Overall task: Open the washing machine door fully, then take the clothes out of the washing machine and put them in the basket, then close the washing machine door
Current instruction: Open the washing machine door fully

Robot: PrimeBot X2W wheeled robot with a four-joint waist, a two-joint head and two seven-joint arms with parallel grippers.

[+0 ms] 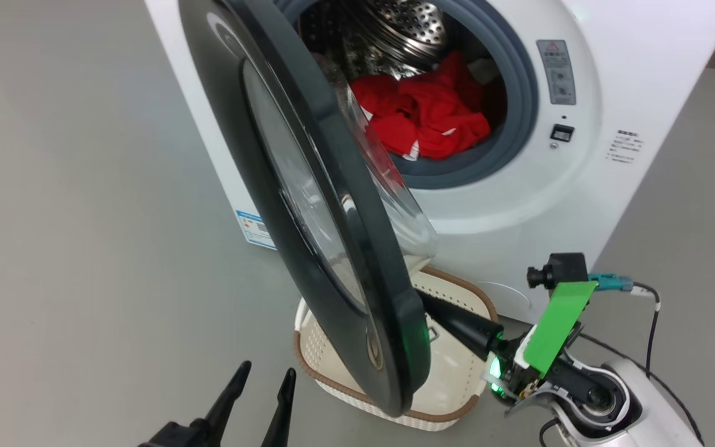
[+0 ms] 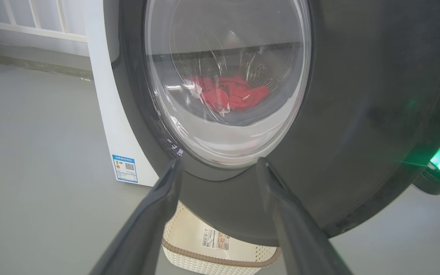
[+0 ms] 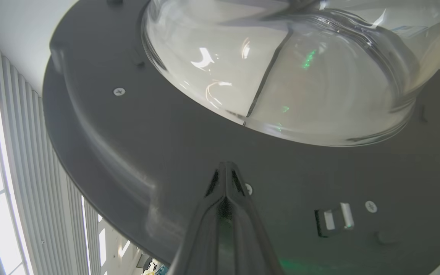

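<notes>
Half-open door (image 1: 308,186), hinged on the left of the washer (image 1: 581,174), swung out edge-on toward the head camera. Lower rim low over the basket (image 1: 332,382), on the floor right in front of the washer and partly under that rim. Clothes (image 1: 426,118) in the drum (image 1: 407,31), heaped at the lower front of the opening, just behind the grey gasket (image 1: 519,93). Mouth of the drum unblocked on the right side, screened by the door on the left.

Wide bare floor (image 1: 72,217) left of the door's outer face. Left gripper (image 1: 269,367) there, held up in front of that face, well above the basket's height, apart from the door; fingers spread, nothing between them. Right gripper (image 3: 225,165) on the other side, in the narrow gap between door and washer, above the basket. Fingers pressed together on nothing, tips out of sight behind the rim from the head, green light (image 1: 494,366) at the wrist.

From the left wrist: outer glass (image 2: 227,126) with the clothes red through it, barcode sticker (image 2: 214,238) on the basket's bottom, blue label (image 2: 125,168) on the washer's side, white railing (image 2: 33,23) far back. From the right wrist: inner face of the door, bulging glass bowl (image 3: 281,76), screws (image 3: 119,91), latch slot (image 3: 334,221) right of the closed tips. Tips against that face or just short of it: cannot tell.
</notes>
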